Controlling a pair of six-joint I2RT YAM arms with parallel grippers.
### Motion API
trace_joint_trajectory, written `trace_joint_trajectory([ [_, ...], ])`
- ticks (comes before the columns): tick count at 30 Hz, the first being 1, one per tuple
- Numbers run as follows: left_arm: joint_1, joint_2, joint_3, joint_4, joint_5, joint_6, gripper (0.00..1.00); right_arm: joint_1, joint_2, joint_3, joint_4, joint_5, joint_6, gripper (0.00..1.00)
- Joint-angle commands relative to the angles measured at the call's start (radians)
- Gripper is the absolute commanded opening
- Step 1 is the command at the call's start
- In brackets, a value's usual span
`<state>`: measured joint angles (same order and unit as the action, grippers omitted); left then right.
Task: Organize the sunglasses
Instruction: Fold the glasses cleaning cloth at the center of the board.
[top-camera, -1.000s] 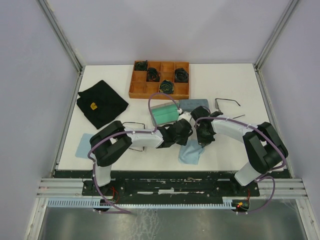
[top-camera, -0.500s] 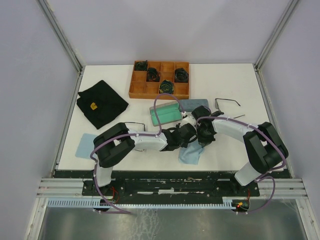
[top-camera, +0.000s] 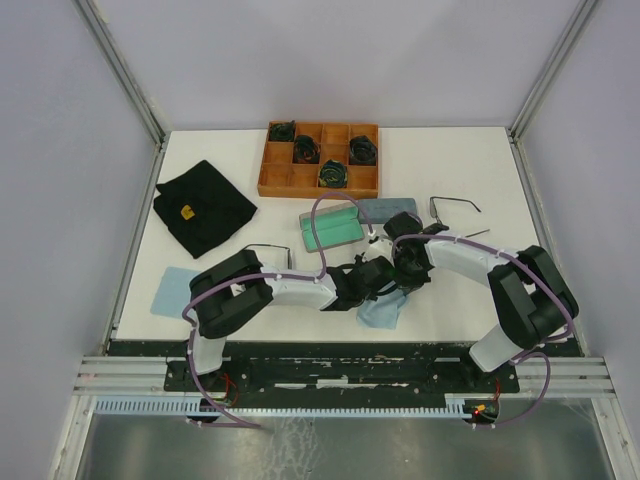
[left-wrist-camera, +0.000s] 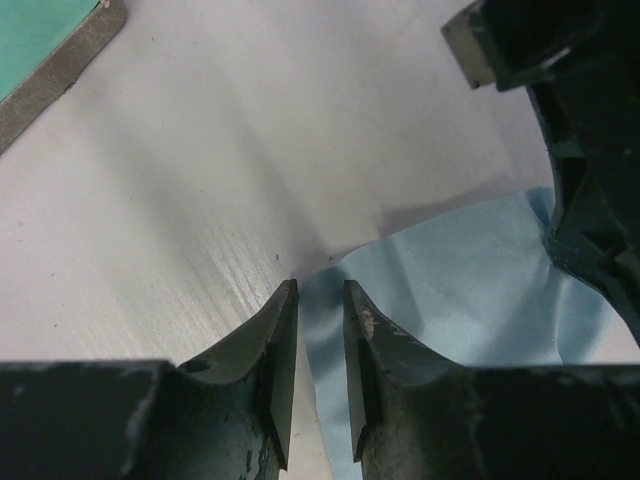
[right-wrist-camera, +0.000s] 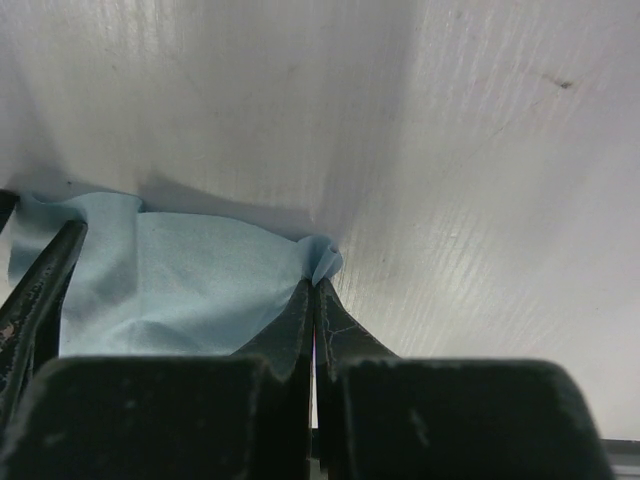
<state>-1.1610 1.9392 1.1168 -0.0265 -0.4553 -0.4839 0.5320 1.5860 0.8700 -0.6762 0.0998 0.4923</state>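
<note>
One pair of sunglasses (top-camera: 455, 206) lies at the right of the table. A second pair of sunglasses (top-camera: 268, 254) lies left of centre, partly behind my left arm. Both grippers are at a light blue cloth (top-camera: 380, 310) near the front middle. My right gripper (right-wrist-camera: 316, 282) is shut on a bunched corner of the cloth (right-wrist-camera: 190, 270). My left gripper (left-wrist-camera: 320, 285) stands open by a narrow gap, straddling another edge of the cloth (left-wrist-camera: 450, 290) just above the table. The two grippers are close together, and the right gripper's body (left-wrist-camera: 560, 100) shows in the left wrist view.
An open green-lined case (top-camera: 332, 227) and a grey case (top-camera: 388, 211) lie just behind the grippers. A wooden tray (top-camera: 268, 186) with dark coiled bundles stands at the back. A black cloth (top-camera: 203, 207) and a second blue cloth (top-camera: 170, 290) lie at the left.
My left gripper has barely moved, staying at the blue cloth's edge, and its jaws have narrowed. The right gripper has kept its hold.
</note>
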Motion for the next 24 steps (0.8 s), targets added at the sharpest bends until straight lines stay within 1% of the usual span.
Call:
trace_joint_trajectory([
  [1, -0.029, 0.057, -0.049, -0.028, 0.085, 0.000, 0.27, -0.007, 0.023, -0.034, 0.134, 0.043, 0.005, 0.00],
  [4, -0.028, 0.061, -0.052, -0.023, 0.078, 0.000, 0.15, -0.007, 0.020, -0.037, 0.133, 0.044, 0.005, 0.00],
  [8, -0.027, 0.032, -0.051, -0.020, 0.037, 0.017, 0.04, -0.008, 0.014, -0.042, 0.142, 0.043, 0.002, 0.00],
  [16, 0.004, -0.084, -0.083, 0.036, -0.030, 0.083, 0.03, -0.008, -0.039, -0.023, 0.228, -0.051, -0.054, 0.00],
  [20, 0.050, -0.153, -0.122, 0.088, -0.016, 0.107, 0.03, -0.007, -0.061, 0.003, 0.257, -0.071, -0.096, 0.00],
  [24, 0.092, -0.187, -0.143, 0.122, 0.013, 0.148, 0.03, -0.006, -0.041, 0.032, 0.267, -0.085, -0.129, 0.00],
])
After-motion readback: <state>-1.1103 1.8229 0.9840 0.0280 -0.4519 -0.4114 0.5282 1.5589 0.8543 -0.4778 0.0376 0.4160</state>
